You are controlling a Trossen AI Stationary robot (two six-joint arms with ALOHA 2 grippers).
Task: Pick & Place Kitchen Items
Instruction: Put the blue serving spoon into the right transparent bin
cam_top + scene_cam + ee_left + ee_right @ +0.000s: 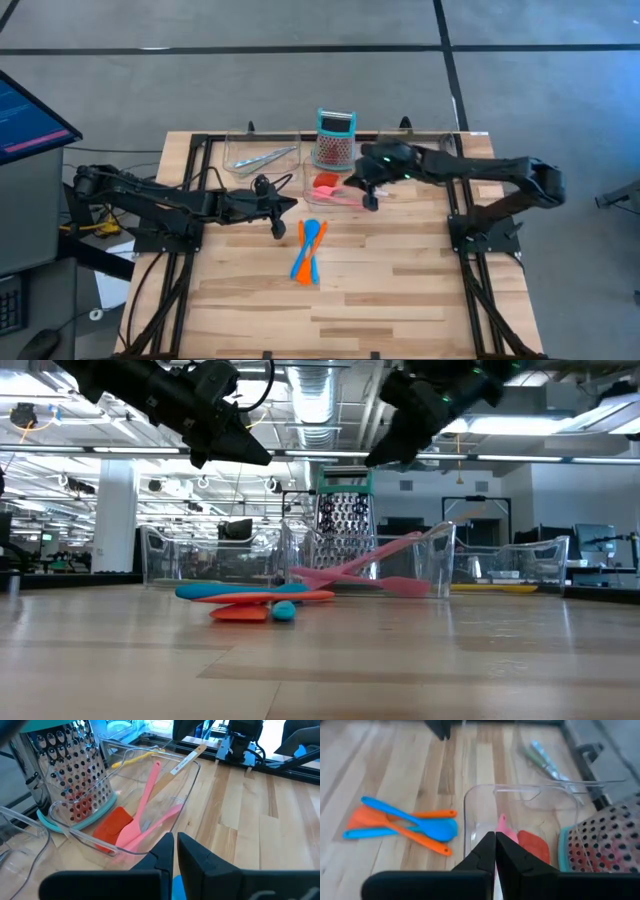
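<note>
R gripper [371,203] above middle clear tray [308,190], fingers pinched together, nothing held. Pink utensils [142,817] & red spatula [111,827] lie in that tray, beside grater [334,138]. Blue/orange utensils [308,252] crossed on table [400,290] in front. Tongs [262,158] in next tray. L gripper [279,230] also closed, empty, over table nr the blue/orange pile.

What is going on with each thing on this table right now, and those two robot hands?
Left hand: shut, empty, above the table near the loose utensils.
Right hand: shut, empty, over the middle tray.
Blue and orange utensils: lying crossed on the bare table.
Pink spatulas: leaning in the middle tray.
Red spatula: lying in that tray.
Grater: standing upright.
Tongs: lying in the left tray.
</note>
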